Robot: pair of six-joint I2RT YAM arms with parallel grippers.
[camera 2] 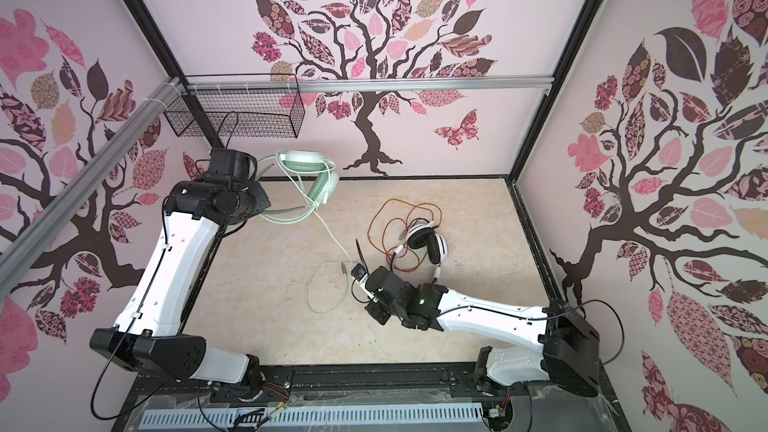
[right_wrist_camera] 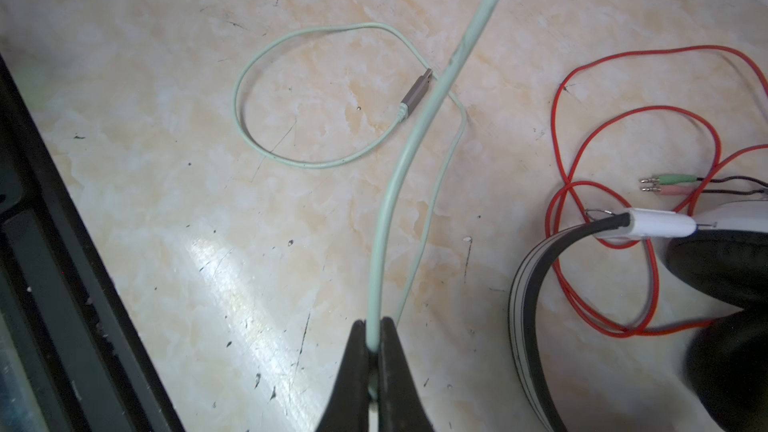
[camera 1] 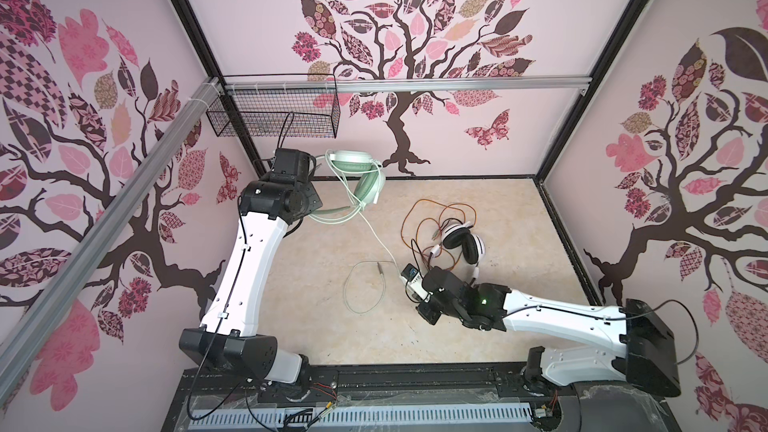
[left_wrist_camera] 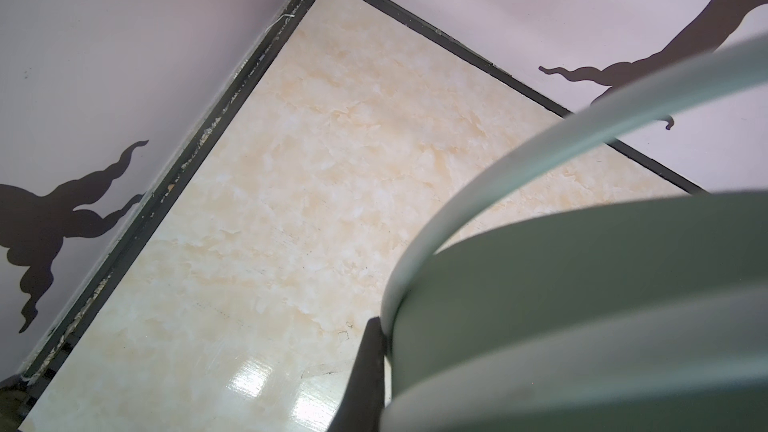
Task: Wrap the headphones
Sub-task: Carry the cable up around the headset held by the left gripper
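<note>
— Pinching the pale cord (right_wrist_camera: 409, 151) in the right gripper (right_wrist_camera: 374, 328), closed right down on it, low over the table (camera 1: 316, 334) near the white pair (camera 1: 462, 241).

— Running where from there?

— Back in a straight line to the mint pair (camera 1: 365, 184), raised at the back left, close to the wall (camera 1: 457, 151). Trailing the other way into a loose loop on the table, ending in a grey plug (right_wrist_camera: 417, 91).

— Held how, at the mint end?

— Clamped by the headband (left_wrist_camera: 582, 263) in the left gripper (left_wrist_camera: 376, 351), shut on it. Showing only one dark finger (left_wrist_camera: 368, 371) in the wrist view, pressed against the band's edge.

— And over on the right?

— Lying on the table, black pads showing, amid a tangle of red cord (right_wrist_camera: 582, 151), with green and pink jack plugs (right_wrist_camera: 665, 184) close by.
</note>
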